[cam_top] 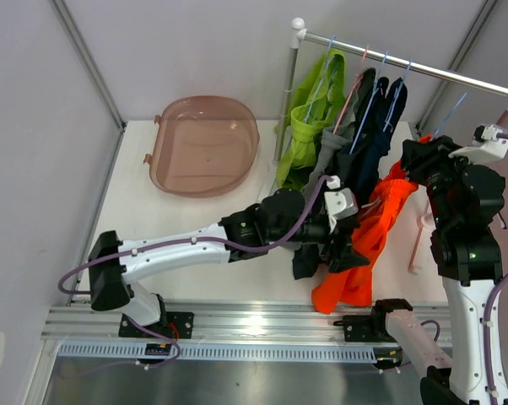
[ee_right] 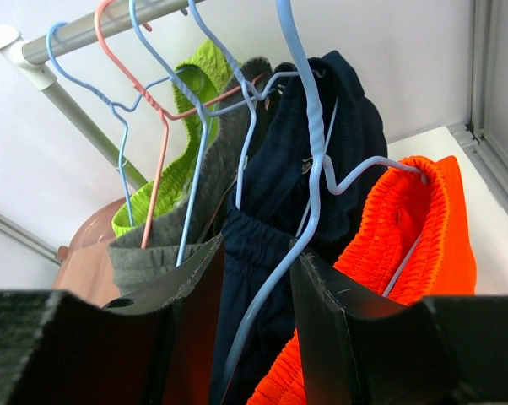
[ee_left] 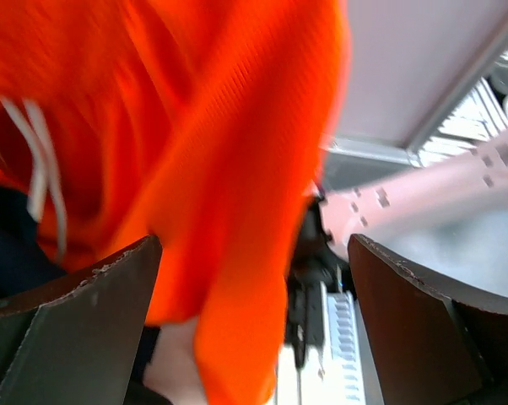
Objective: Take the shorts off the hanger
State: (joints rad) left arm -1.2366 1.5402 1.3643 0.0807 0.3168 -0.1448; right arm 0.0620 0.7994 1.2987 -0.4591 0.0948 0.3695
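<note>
The orange shorts [cam_top: 381, 219] hang low at the rack's right end on a light blue hanger [ee_right: 313, 126], their waistband [ee_right: 406, 228] round the wire. My right gripper [cam_top: 408, 158] is up at that hanger. Its jaws [ee_right: 258, 253] stand partly apart with the wire running between them, a gap showing on the left of it. My left gripper [cam_top: 348, 245] is open wide at the lower part of the orange shorts [ee_left: 195, 126]. The fabric hangs between its fingers [ee_left: 254, 253], nearer the left one. A white drawstring [ee_left: 43, 169] dangles at the left.
Lime green shorts [cam_top: 309, 126], grey shorts [cam_top: 330, 148] and two navy pairs [cam_top: 368, 126] hang on hangers from the metal rail [cam_top: 423, 72]. A pink translucent basin [cam_top: 205, 143] sits at the table's back left. A pink hanger [cam_top: 421, 240] lies by the right arm.
</note>
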